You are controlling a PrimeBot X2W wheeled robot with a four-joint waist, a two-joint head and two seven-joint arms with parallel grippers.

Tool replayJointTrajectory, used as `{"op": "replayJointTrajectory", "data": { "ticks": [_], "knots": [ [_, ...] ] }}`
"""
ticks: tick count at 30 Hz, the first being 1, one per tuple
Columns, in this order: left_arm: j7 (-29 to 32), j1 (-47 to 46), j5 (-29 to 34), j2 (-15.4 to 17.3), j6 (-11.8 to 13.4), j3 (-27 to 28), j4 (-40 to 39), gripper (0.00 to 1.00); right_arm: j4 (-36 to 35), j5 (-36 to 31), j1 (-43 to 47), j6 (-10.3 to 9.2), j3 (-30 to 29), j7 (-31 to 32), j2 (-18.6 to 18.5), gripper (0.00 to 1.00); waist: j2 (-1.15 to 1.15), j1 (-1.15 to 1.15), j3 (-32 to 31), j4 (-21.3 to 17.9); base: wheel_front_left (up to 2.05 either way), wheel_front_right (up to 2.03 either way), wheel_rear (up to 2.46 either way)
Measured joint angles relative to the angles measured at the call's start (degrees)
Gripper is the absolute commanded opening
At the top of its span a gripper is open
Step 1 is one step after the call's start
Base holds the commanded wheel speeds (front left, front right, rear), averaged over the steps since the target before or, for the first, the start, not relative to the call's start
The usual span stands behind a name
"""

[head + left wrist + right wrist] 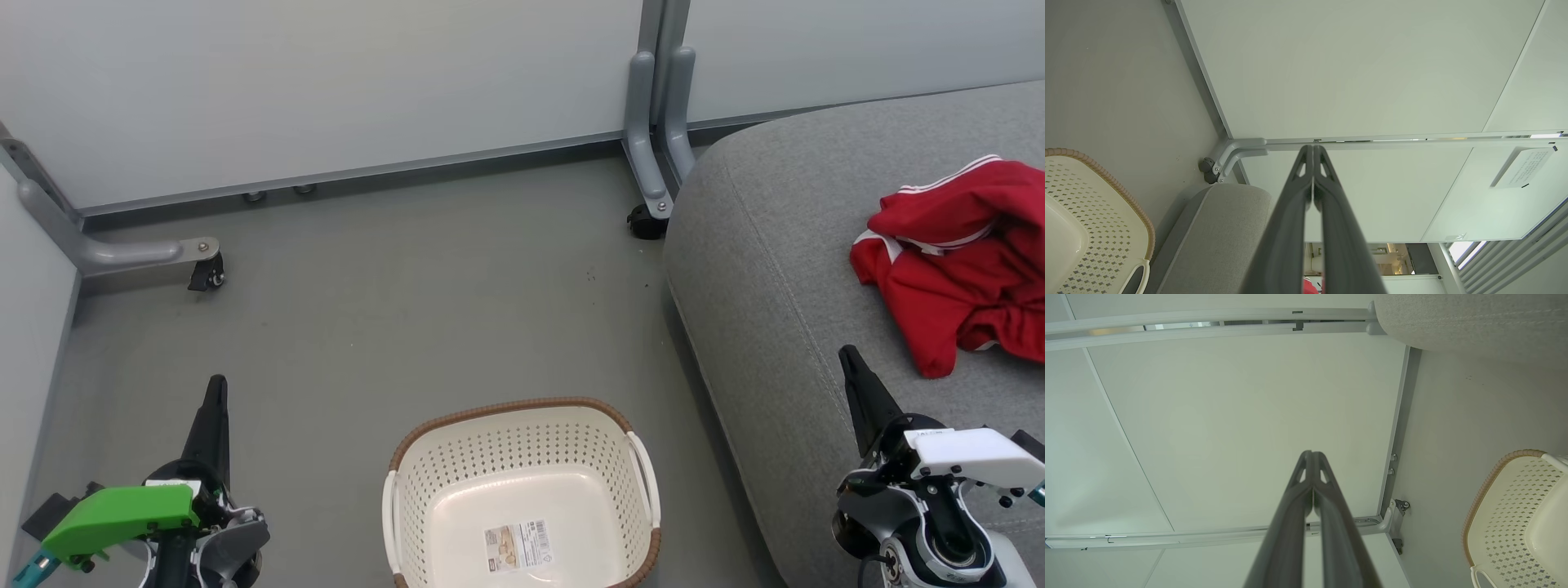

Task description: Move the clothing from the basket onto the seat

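Observation:
The red clothing with white stripe trim lies crumpled on the grey seat at the right; a sliver of red clothing peeks past my left fingers. The cream basket with its brown rim stands on the floor at bottom centre, holding nothing but the sticker on its bottom; its perforated wall shows in the left wrist view and the right wrist view. My left gripper is shut with nothing in it, left of the basket. My right gripper is shut and empty over the seat's front part.
White partition panels on grey wheeled feet close off the back and left of the grey floor. Another wheeled foot stands by the seat's far corner. Open floor lies between basket and panels.

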Motion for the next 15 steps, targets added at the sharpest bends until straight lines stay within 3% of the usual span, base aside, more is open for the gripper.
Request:
{"op": "replayJointTrajectory", "data": {
  "ticks": [15],
  "knots": [
    [0.00,0.00,-0.01,0.00,0.00,0.00,0.00,0.00,0.01,-0.11,-0.01,0.00,-0.24,0.09,0.20,0.00,0.00,0.00,0.00,0.00,0.00,0.00,0.00]
  ]
}}
